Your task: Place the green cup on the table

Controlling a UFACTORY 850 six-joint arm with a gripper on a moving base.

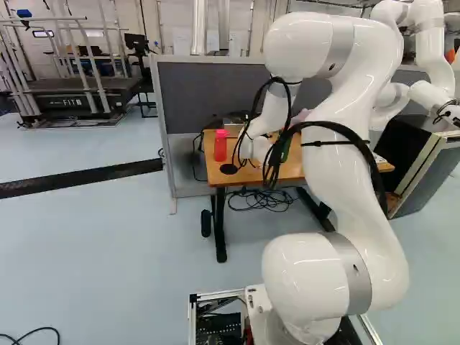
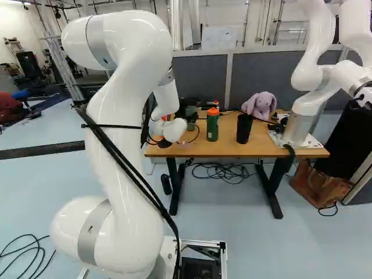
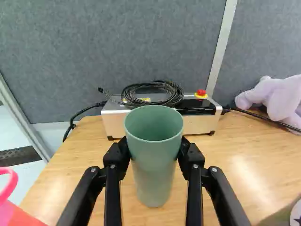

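Note:
In the right base view my gripper [image 2: 183, 110] is partly hidden behind the white wrist, over the left part of the wooden table [image 2: 232, 152], with the green cup [image 2: 191, 120] beside it. The wrist view shows the gripper [image 3: 154, 153] shut on the pale green cup [image 3: 155, 160], one finger against each side. The cup is upright, its open rim facing up. Its base appears close above or on the tabletop [image 3: 244, 169]; contact cannot be made out.
Behind the cup sits a metal box [image 3: 115, 120] with coiled cable and a red button. A red bottle [image 1: 221, 146], green bottle [image 2: 213, 126], black cup [image 2: 244, 128] and plush toy [image 2: 260, 105] share the table. Another robot [image 2: 317, 87] stands at its right.

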